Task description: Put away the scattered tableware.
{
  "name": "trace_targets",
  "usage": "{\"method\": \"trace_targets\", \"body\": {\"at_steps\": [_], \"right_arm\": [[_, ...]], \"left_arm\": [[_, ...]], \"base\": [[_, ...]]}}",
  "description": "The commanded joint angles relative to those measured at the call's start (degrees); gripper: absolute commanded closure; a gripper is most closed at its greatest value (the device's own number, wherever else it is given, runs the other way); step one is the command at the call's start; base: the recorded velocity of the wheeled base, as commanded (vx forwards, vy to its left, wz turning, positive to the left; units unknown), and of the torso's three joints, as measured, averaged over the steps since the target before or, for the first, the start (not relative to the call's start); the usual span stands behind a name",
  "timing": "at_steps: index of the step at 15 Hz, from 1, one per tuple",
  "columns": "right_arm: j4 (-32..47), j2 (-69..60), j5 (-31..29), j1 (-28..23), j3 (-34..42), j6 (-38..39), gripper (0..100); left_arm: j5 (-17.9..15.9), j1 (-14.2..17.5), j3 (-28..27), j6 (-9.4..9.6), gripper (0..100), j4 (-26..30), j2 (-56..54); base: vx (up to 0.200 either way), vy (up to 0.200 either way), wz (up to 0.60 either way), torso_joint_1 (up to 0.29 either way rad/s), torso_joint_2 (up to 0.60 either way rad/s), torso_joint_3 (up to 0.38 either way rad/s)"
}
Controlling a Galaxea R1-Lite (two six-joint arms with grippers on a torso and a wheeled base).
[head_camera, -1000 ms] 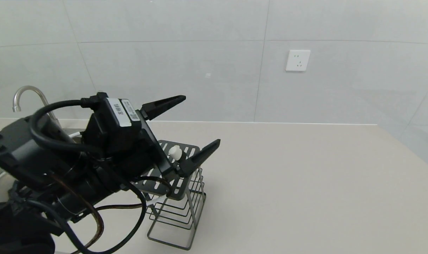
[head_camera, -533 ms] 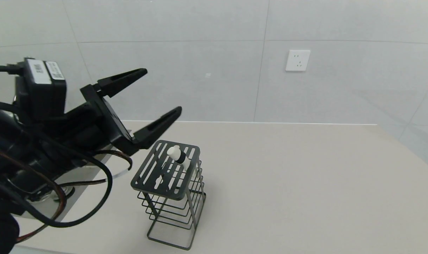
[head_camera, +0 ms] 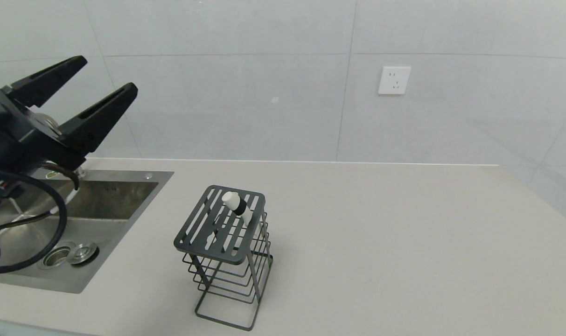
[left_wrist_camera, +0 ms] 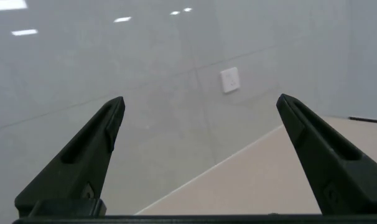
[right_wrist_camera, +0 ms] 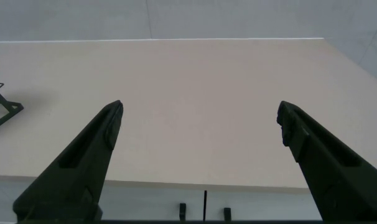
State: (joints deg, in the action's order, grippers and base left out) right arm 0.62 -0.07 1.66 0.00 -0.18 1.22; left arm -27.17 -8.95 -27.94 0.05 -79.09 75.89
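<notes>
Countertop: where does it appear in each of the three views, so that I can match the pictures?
Head view: the countertop fills the lower half, carrying the wire rack.
Left wrist view: the countertop is a beige wedge between the left gripper's fingers.
Right wrist view: the countertop spreads between the right gripper's fingers, past the rack's corner.
Shared landmark: the seam where countertop meets tiled wall.

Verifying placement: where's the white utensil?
In the head view, the utensil sticks through the slotted top of the black wire rack, right of the sink.
</notes>
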Motion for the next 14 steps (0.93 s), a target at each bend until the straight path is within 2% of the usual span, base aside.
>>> {"method": "trace_targets", "body": {"at_steps": [1,3,5,7,8,9,11,14], "right_arm": [[0.0,0.1,0.0,0.0,0.0,0.0,0],[0.0,0.1,0.0,0.0,0.0,0.0,0],[0.0,0.1,0.0,0.0,0.0,0.0,0],[0.0,0.1,0.0,0.0,0.0,0.0,0],[0.0,0.1,0.0,0.0,0.0,0.0,0],[0.0,0.1,0.0,0.1,0.0,0.0,0],[0.0,0.1,0.0,0.1,0.0,0.0,0],[0.0,0.1,0.0,0.0,0.0,0.0,0]], "left_arm": [[0.4,2.4,10.1,0.04,0,1.3,-17.5],[2.5,3.4,13.9,0.48,0,4.4,-27.2],[4.3,4.3,15.0,-0.22,0,15.4,-41.8],[5.2,5.0,17.6,0.39,0,27.1,-54.5],[5.0,7.3,18.1,1.09,0,36.9,-62.6],[5.0,8.5,17.7,1.18,0,43.6,-67.4],[5.2,9.6,18.3,1.18,0,50.9,-72.0],[6.2,10.1,27.9,1.27,0,57.1,-73.1]], "base": [[0.000,0.000,0.00,0.000,0.00,0.000],[0.000,0.000,0.00,0.000,0.00,0.000],[0.000,0.000,0.00,0.000,0.00,0.000],[0.000,0.000,0.00,0.000,0.00,0.000],[0.000,0.000,0.00,0.000,0.00,0.000],[0.000,0.000,0.00,0.000,0.00,0.000],[0.000,0.000,0.00,0.000,0.00,0.000],[0.000,0.000,0.00,0.000,0.00,0.000]]}}
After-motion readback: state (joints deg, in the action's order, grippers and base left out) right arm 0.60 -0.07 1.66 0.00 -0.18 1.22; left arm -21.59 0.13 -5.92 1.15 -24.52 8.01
